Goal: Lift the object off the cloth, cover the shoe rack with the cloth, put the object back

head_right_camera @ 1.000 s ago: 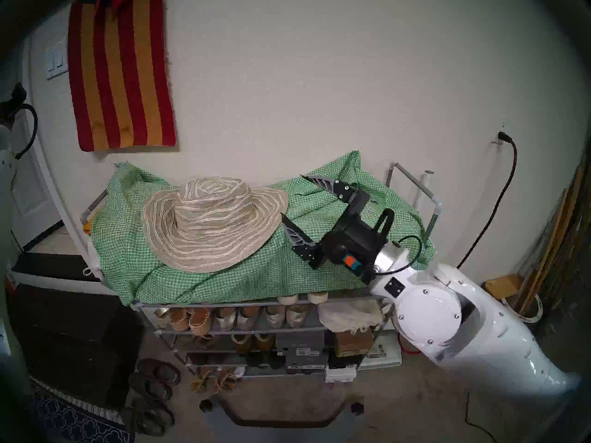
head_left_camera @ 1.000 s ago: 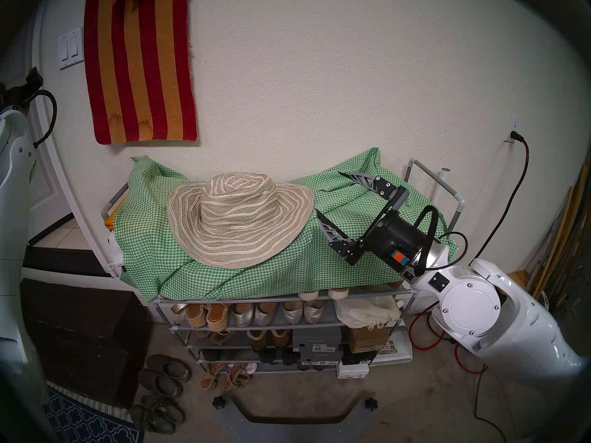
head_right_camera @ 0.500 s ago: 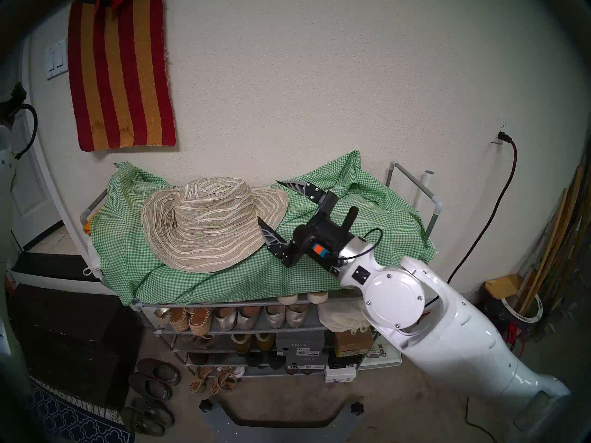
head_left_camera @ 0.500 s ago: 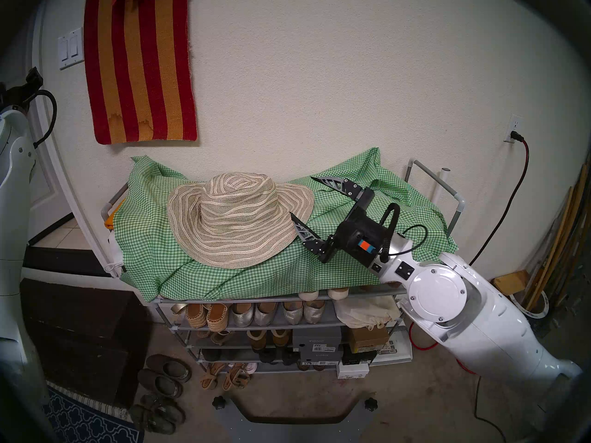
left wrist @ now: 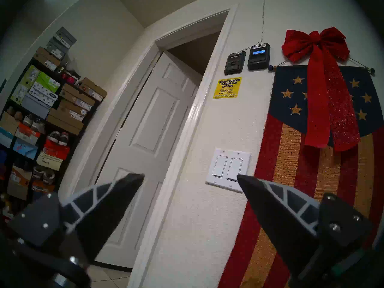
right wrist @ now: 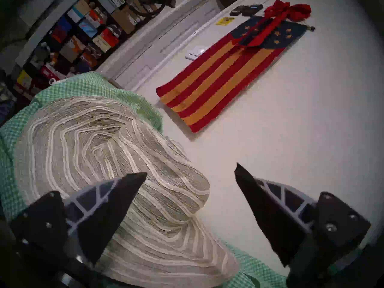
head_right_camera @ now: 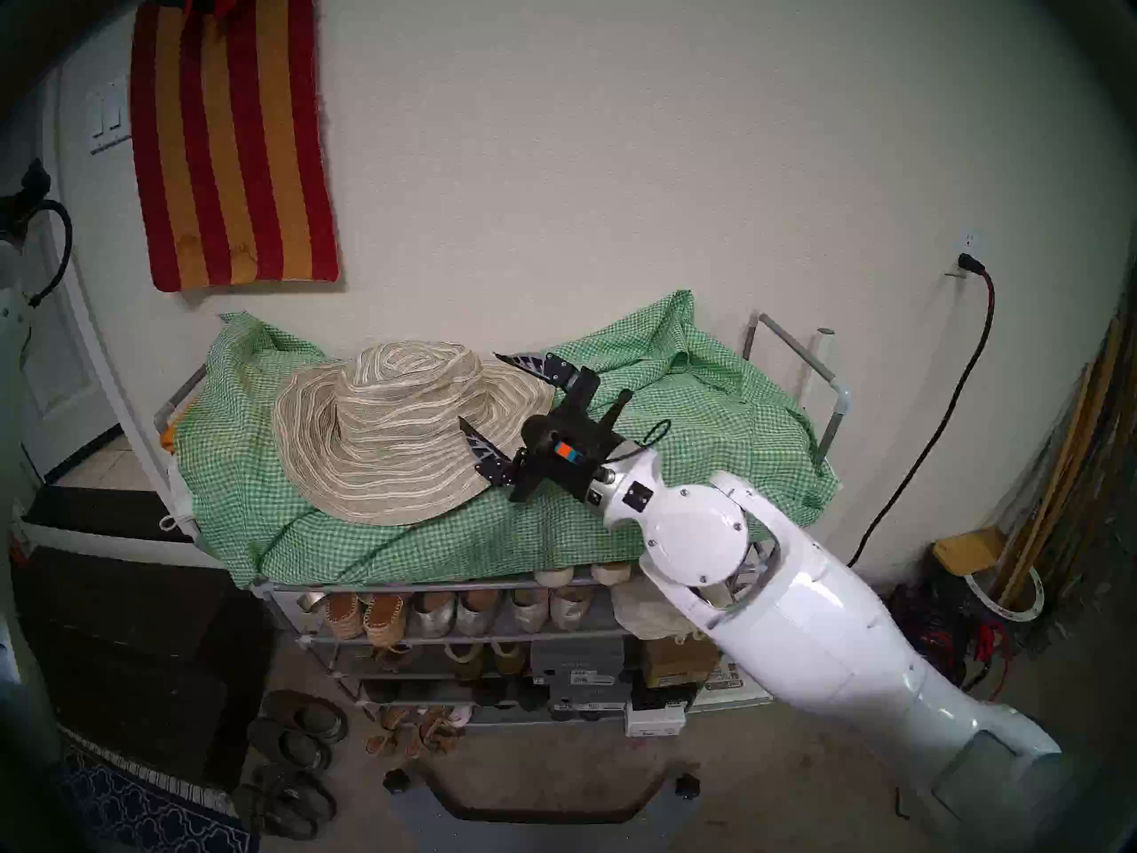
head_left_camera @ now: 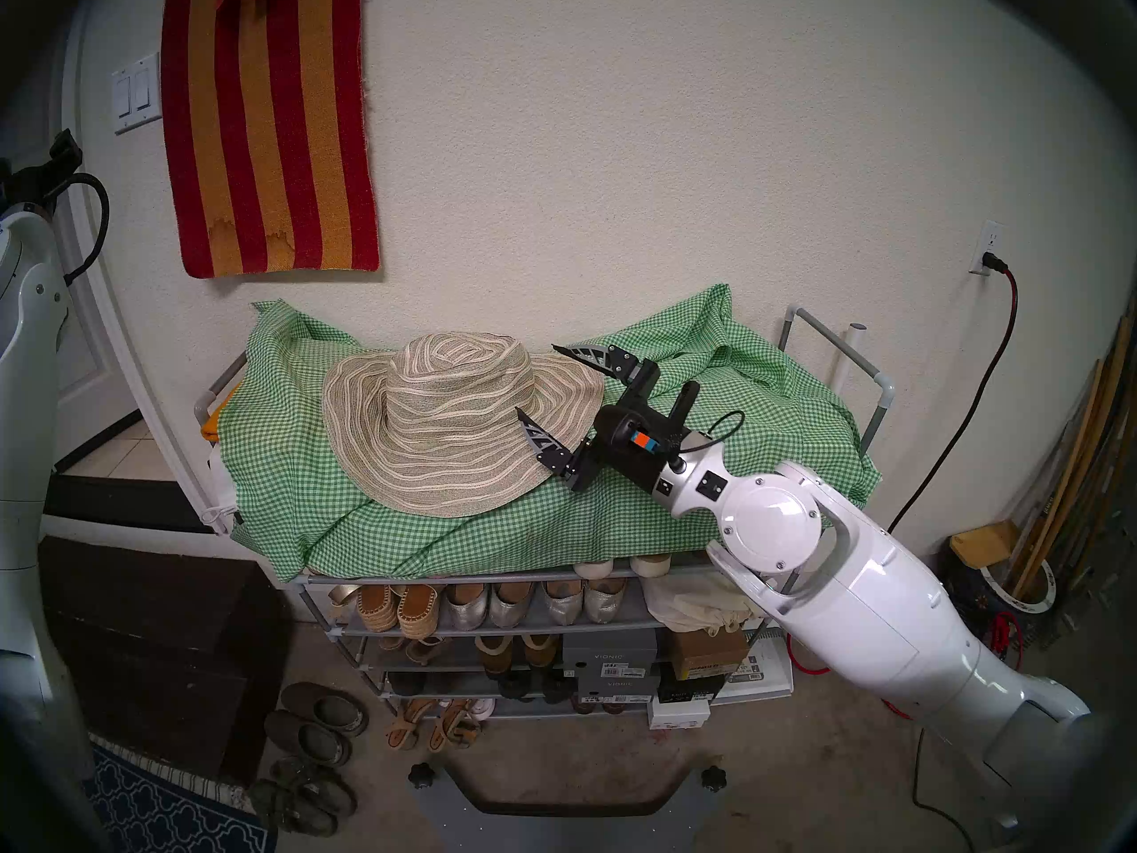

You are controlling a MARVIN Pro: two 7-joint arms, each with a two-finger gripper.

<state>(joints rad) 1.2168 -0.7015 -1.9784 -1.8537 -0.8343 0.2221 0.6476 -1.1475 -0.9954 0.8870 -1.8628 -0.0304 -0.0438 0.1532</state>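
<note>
The woven sun hat (head_left_camera: 455, 421) (head_right_camera: 394, 427) lies crown up on the green-and-white check cloth (head_left_camera: 295, 464) (head_right_camera: 707, 390), which is bunched over the top of the grey shoe rack (head_left_camera: 461, 578). My right gripper (head_left_camera: 536, 379) (head_right_camera: 479, 388) is open at the hat's right brim. One finger is above the brim and the other is past its back edge, and nothing is gripped. In the right wrist view the hat (right wrist: 93, 146) fills the space ahead of the right gripper (right wrist: 191, 169). My left gripper (left wrist: 190, 175) is open and empty, raised at the far left and facing the wall.
The wall stands right behind the rack, with a red-and-orange striped rug (head_left_camera: 271, 125) hanging on it. Dark brown steps are left of the rack. Loose shoes (head_left_camera: 314, 728) lie on the floor. The rack's raised right rail (head_left_camera: 880, 396) stands behind my right arm.
My right arm has swung left across the cloth, carrying its open gripper from the cloth's right part to the hat's brim. The hat, the cloth and the left arm have not moved.
</note>
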